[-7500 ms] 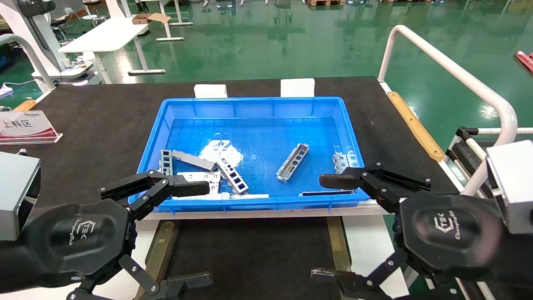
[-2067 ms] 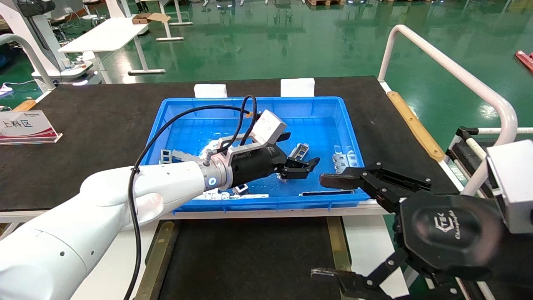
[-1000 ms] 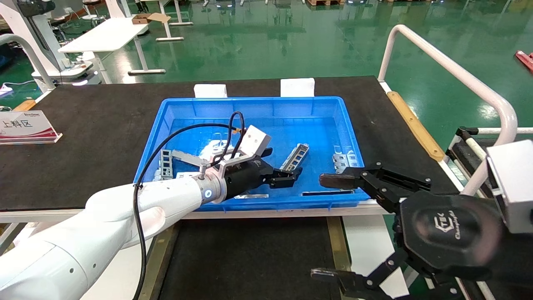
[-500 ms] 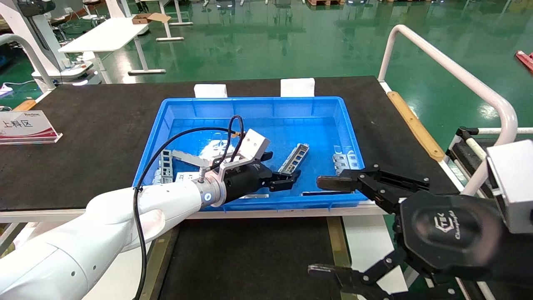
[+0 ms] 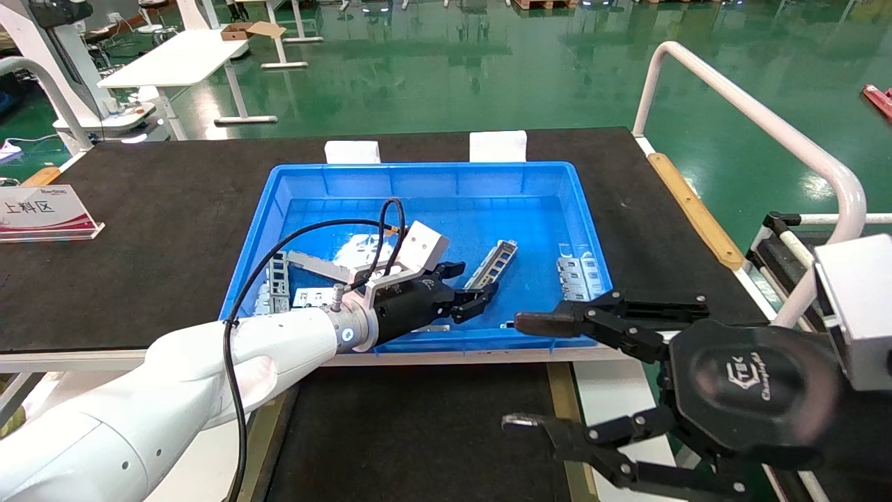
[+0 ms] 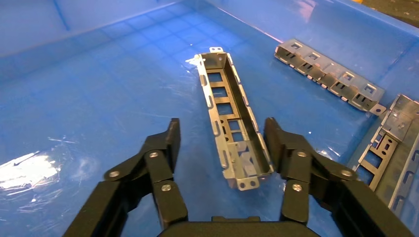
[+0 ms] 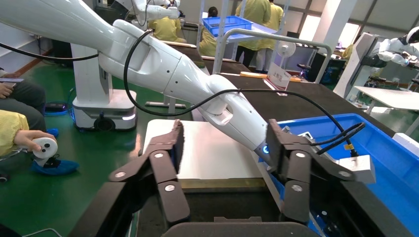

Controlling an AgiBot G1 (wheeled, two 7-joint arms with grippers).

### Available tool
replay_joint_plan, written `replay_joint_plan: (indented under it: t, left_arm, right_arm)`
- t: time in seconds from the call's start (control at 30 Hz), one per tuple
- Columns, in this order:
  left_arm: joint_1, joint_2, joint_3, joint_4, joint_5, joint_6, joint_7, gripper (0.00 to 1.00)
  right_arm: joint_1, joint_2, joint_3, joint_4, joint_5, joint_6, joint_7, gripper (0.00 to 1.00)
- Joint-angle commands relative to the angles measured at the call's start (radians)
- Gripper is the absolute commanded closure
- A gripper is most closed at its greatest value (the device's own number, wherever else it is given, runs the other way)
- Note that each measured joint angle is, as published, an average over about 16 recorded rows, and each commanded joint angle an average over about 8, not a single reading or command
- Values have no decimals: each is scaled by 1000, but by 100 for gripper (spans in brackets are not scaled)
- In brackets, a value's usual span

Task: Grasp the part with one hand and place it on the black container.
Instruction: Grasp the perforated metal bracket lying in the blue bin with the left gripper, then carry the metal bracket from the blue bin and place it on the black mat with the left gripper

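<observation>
Inside the blue bin (image 5: 279,183), left claw (image 6: 221,143) spread wide astride the part (image 6: 232,128), walls untouched.

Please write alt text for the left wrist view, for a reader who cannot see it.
The left tool is open, one finger on each side of the near end of the part, a grey metal channel with rectangular cutouts lying on the floor of the blue bin. Other metal brackets lie apart from it near the bin's wall.

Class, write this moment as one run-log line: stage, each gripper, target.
stage: pre-grasp | left gripper: open, straddling slim grey metal channel bracket in blue plastic bin | right gripper: open, parked near bin
</observation>
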Motion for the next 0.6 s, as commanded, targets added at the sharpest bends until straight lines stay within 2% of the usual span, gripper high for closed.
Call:
replay_joint_plan:
  t: [0.03, 0.6]
  left_arm:
    - [1, 0, 5, 1, -7, 0, 0, 100]
    - [-18, -1, 7, -11, -85, 24, 21, 100]
  right_arm:
    - [0, 0, 0, 0, 0, 0, 0, 100]
    - [0, 0, -1, 0, 1, 0, -1, 100]
